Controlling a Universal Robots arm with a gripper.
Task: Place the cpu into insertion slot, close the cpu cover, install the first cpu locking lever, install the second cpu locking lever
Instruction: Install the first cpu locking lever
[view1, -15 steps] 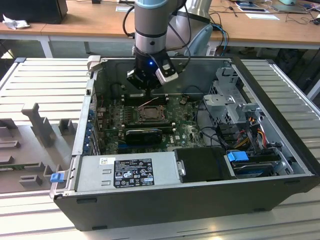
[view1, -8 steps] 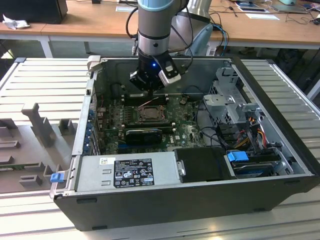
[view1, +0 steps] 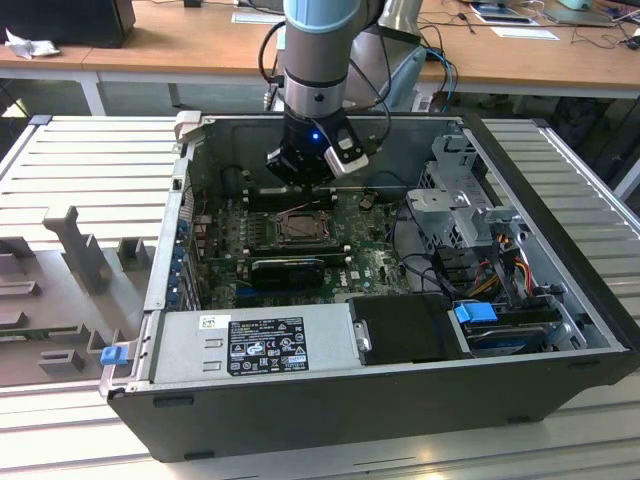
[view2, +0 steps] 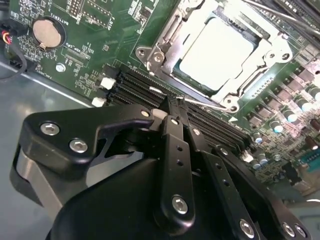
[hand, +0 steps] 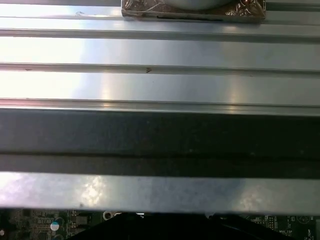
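The cpu (view2: 217, 52) lies in the insertion slot (view1: 298, 228), its pale silver top showing through the window of the cpu cover (view2: 165, 42). The grey frame plate lies flat down over the chip. A thin wire locking lever (view2: 207, 104) runs along the socket's near edge. My gripper (view2: 177, 102) has its black fingers (view2: 175, 160) shut together, with the tips at the lever's end and nothing held between them. In the exterior view the gripper (view1: 300, 178) hangs just behind the socket inside the open computer case (view1: 170, 250). Another thin rod (view2: 280, 12) crosses the socket's far side.
Black memory slots (view2: 145, 87) lie between the gripper and the socket, and a coin battery (view2: 48, 33) sits on the green board. A black heatsink bar (view1: 288, 267), the power supply (view1: 265, 340) and a drive cage (view1: 455, 205) crowd the case. The ribbed metal table (hand: 160, 55) surrounds it.
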